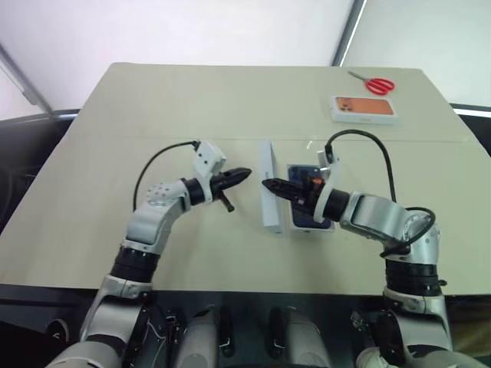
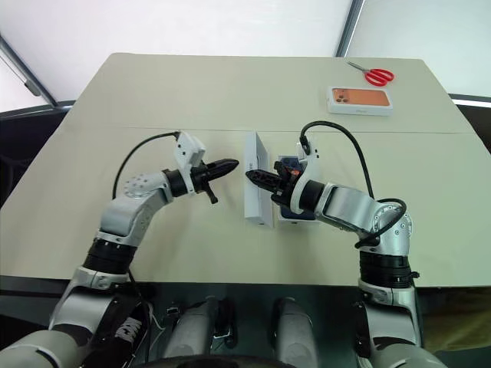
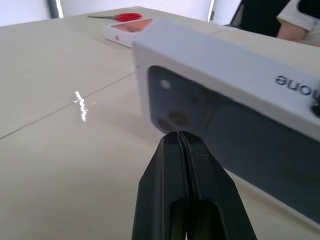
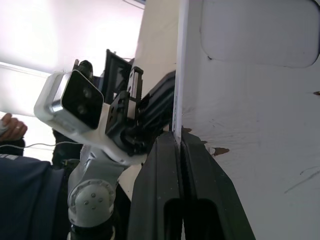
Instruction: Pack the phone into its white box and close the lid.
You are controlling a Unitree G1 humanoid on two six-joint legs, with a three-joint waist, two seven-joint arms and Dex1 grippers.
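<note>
1. Where the two arms meet over the table (image 1: 92, 192): left gripper (image 1: 244, 175) pressed together, empty, tips just short of the lid (image 1: 267, 184).
2. Lid on edge between both grippers, upright.
3. Right gripper (image 1: 268, 185) pressed together, tips at the lid's inner face.
4. Phone (image 1: 301, 173) in the white box (image 1: 328, 228), directly under the right wrist.
5. Far beyond the right gripper: orange-printed box (image 1: 364, 109), red scissors (image 1: 374, 83).

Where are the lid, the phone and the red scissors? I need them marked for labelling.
lid (image 1: 267, 184), left eye view: on its white side wall, as it stands on edge.
phone (image 1: 300, 218), left eye view: on its dark back, beside the right forearm.
red scissors (image 1: 380, 85), left eye view: on the red handles.
</note>
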